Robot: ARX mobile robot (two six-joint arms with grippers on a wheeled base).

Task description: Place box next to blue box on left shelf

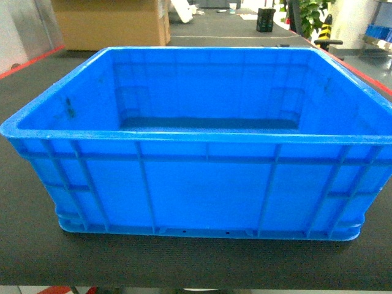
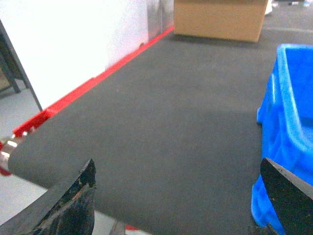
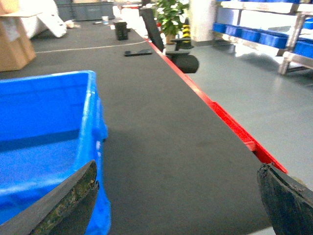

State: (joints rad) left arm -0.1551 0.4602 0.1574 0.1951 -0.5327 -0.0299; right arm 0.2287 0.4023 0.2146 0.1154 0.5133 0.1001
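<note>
I see the box (image 1: 196, 147) resting upright on the black table (image 1: 24, 245), near its front edge. Left gripper (image 2: 178, 200) and right gripper (image 3: 178, 200) flank it, jaws spread wide, holding nothing.

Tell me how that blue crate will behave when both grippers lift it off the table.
The blue crate looks stiff: ribbed walls and a thick rim should resist flexing. It appears empty, so probably light for its bulk. Smooth plastic may slip in the jaws. Being wide, it could tilt if the left gripper and right gripper lift unevenly.
</note>
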